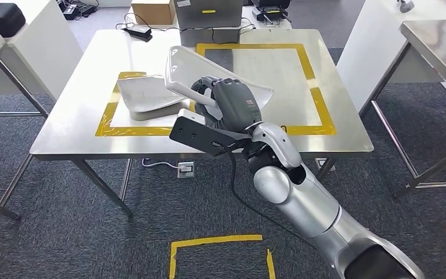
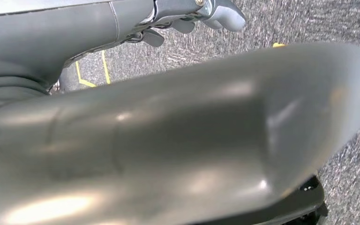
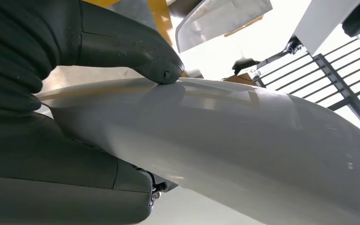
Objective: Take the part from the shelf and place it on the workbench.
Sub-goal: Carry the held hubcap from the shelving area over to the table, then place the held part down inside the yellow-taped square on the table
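Observation:
My right hand [image 1: 231,106] grips a pale, glossy curved part [image 1: 181,68] and holds it tilted above the middle of the steel workbench [image 1: 64,119]. Its thumb [image 3: 155,63] presses on the part's smooth upper face [image 3: 243,140], and the other fingers are hidden beneath it. The part hangs over the edge between two yellow-taped squares. A second, similar grey part [image 1: 145,96] lies flat inside the left taped square [image 1: 105,122]. My left hand [image 2: 192,16] hangs over the grey carpet with its fingers loosely apart and nothing in them.
A cardboard box [image 1: 153,10], a grey case [image 1: 208,13] and a black adapter with cables [image 1: 138,32] sit at the workbench's far edge. Steel tables stand at the left [image 1: 0,64] and right [image 1: 438,43]. Yellow tape [image 1: 215,241] marks the carpet near me.

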`<state>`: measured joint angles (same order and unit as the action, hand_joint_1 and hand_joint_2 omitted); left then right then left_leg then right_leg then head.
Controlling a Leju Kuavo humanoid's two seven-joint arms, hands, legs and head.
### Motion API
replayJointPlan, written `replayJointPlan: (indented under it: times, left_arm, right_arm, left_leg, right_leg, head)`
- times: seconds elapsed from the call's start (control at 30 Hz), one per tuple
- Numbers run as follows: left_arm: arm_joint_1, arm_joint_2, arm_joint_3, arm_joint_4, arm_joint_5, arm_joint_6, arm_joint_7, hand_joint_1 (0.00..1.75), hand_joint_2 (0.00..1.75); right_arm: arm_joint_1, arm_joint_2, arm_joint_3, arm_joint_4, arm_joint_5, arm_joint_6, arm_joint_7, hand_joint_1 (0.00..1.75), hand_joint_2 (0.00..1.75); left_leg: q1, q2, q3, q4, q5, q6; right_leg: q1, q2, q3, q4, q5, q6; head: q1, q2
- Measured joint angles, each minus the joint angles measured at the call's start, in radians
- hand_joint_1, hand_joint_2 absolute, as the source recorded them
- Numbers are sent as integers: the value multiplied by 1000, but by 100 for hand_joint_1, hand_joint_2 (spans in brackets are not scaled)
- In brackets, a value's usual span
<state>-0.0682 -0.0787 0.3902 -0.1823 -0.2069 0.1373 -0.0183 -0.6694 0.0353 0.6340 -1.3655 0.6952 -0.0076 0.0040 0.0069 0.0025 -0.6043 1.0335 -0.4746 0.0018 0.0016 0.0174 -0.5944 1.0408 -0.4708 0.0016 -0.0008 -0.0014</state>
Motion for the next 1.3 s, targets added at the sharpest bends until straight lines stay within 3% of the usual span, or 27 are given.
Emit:
replayJointPlan:
  times: [0.1, 0.2, 0.23, 0.27, 0.3, 0.37, 0.43, 0.53, 0.57, 0.6, 0.67, 0.73, 0.77, 0.8, 0.83, 0.93, 0.97, 1.1, 1.17, 1.23, 1.27, 1.3]
  left_arm:
    - [0, 0, 0, 0, -4, 0, 3, 0, 0]
    - [-1, 0, 0, 0, -6, 0, 4, 0, 0]
    - [1, 0, 0, 0, -7, 0, 4, 0, 0]
    - [2, 0, 0, 0, -7, 0, 5, 0, 0]
    - [4, 0, 0, 0, -8, 0, 5, 0, 0]
    - [4, 0, 0, 1, -8, 0, 5, 0, 0]
    - [2, -1, 0, 1, -8, 0, 6, 0, 0]
    - [-3, -2, 0, 0, -11, 0, 9, 0, 0]
    - [-5, -3, -1, -1, -12, 0, 10, 0, 0]
    - [-9, -4, -1, -1, -12, 0, 11, 0, 0]
    - [-14, -6, -1, -1, -16, 0, 13, 0, 0]
    - [-12, -6, -2, 0, -20, 0, 15, 0, 0]
    - [-10, -6, -2, 0, -22, 0, 15, 0, 0]
    - [-7, -5, -2, 1, -23, 0, 13, 0, 0]
    - [-5, -4, -2, 1, -25, 0, 10, 0, 0]
    - [-3, -3, -2, 2, -27, 0, 5, 0, 0]
    - [-4, -3, -2, 3, -27, 0, 7, 0, 0]
    - [-9, -5, -4, 0, -36, 0, 9, 0, 0]
    - [-13, -6, -4, 0, -41, 0, 9, 0, 0]
    - [-14, -6, -4, 0, -45, 0, 9, 0, 0]
    - [-14, -6, -5, 0, -45, 0, 9, 0, 0]
    - [-13, -6, -5, 0, -46, 0, 9, 0, 0]
  right_arm:
    - [-3, 0, -8, 8, 2, 0, 3, 175, 175]
    - [-5, -1, -16, 22, 4, 0, 6, 175, 175]
    - [-2, -1, -18, 27, 4, 0, 7, 175, 175]
    - [2, -2, -19, 31, 5, 0, 8, 175, 175]
    - [4, -2, -20, 34, 5, 0, 8, 175, 175]
    - [5, -3, -21, 39, 5, 0, 8, 175, 175]
    - [7, -6, -22, 44, 6, 1, 10, 175, 175]
    - [3, -6, -27, 47, 10, 2, 15, 175, 175]
    - [-1, -4, -30, 47, 12, 3, 15, 175, 175]
    - [-5, -3, -31, 50, 14, 4, 15, 175, 175]
    - [-10, 0, -33, 61, 18, 7, 17, 175, 175]
    - [-11, 2, -33, 83, 19, 13, 20, 175, 175]
    - [-14, 4, -33, 98, 19, 18, 23, 175, 175]
    - [-18, 8, -33, 114, 20, 25, 27, 175, 175]
    - [-24, 12, -33, 136, 21, 36, 34, 175, 175]
    - [-54, 28, -32, 242, 32, 77, 71, 175, 175]
    - [-67, 33, -31, 290, 40, 87, 82, 175, 175]
    - [-118, 53, -31, 484, 87, 93, 110, 175, 175]
    - [-134, 57, -31, 569, 107, 90, 120, 175, 175]
    - [-136, 58, -31, 644, 121, 86, 130, 175, 175]
    - [-135, 58, -31, 677, 126, 83, 135, 175, 175]
    - [-134, 58, -32, 705, 131, 80, 139, 175, 175]
  left_leg:
    - [3, -1, 27, -4, -9, 19]
    - [3, -1, 47, -4, -26, 23]
    - [2, -1, 55, -4, -33, 23]
    - [2, -1, 65, -4, -42, 22]
    - [2, -2, 77, -4, -52, 20]
    - [2, -1, 105, -4, -74, 15]
    - [2, -1, 127, -9, -97, 4]
    - [5, 0, 147, 7, -96, -18]
    - [6, -1, 137, 41, -82, -24]
    - [6, -1, 107, 91, -70, -28]
    - [7, -2, 14, 209, -76, -34]
    - [7, -2, -71, 271, -144, -39]
    - [7, -2, -98, 267, -180, -39]
    - [8, -2, -113, 241, -193, -38]
    - [8, -2, -119, 193, -165, -38]
    - [7, 4, -120, 36, 53, -31]
    - [7, 5, -119, 17, 98, -26]
    - [10, 2, -109, 20, 109, 2]
    - [10, 0, -103, 19, 101, 13]
    - [9, -3, -98, 20, 92, 19]
    - [7, -5, -94, 20, 88, 20]
    - [6, -7, -90, 20, 84, 21]
  right_leg:
    - [-3, -5, -24, 65, -18, 17]
    - [-5, -8, -135, 232, -79, 28]
    - [-5, -8, -168, 265, -84, 29]
    - [-6, -9, -185, 265, -74, 28]
    - [-6, -10, -183, 229, -49, 25]
    - [-6, -14, -147, 95, 39, 18]
    - [2, -17, -114, 7, 88, 6]
    - [8, -13, -74, -14, 69, -19]
    - [5, -11, -59, -18, 60, -27]
    - [3, -10, -42, -20, 49, -35]
    - [0, -10, -8, -22, 25, -42]
    - [-1, -8, 26, -23, 1, -43]
    - [-2, -6, 43, -23, -12, -43]
    - [-3, -3, 61, -22, -25, -41]
    - [-4, 0, 79, -22, -40, -39]
    - [-2, 3, 113, -13, -86, -24]
    - [1, 4, 119, -11, -101, -17]
    - [2, -3, 126, 13, -148, 7]
    - [0, -8, 69, 117, -196, 18]
    - [-1, -10, -18, 245, -234, 23]
    - [-1, -10, -47, 271, -226, 21]
    - [0, -10, -58, 259, -197, 18]
  head:
    - [3, 0]
    - [3, 0]
    - [3, 0]
    - [3, 0]
    - [3, 0]
    - [3, 0]
    - [4, 0]
    - [4, 0]
    - [2, 0]
    - [0, 0]
    - [-3, 0]
    - [-4, 0]
    - [-4, 0]
    - [-5, 0]
    - [-4, 0]
    - [-7, 0]
    - [-8, 0]
    - [-7, 0]
    - [-6, 0]
    - [-6, 0]
    - [-6, 0]
    - [-6, 0]
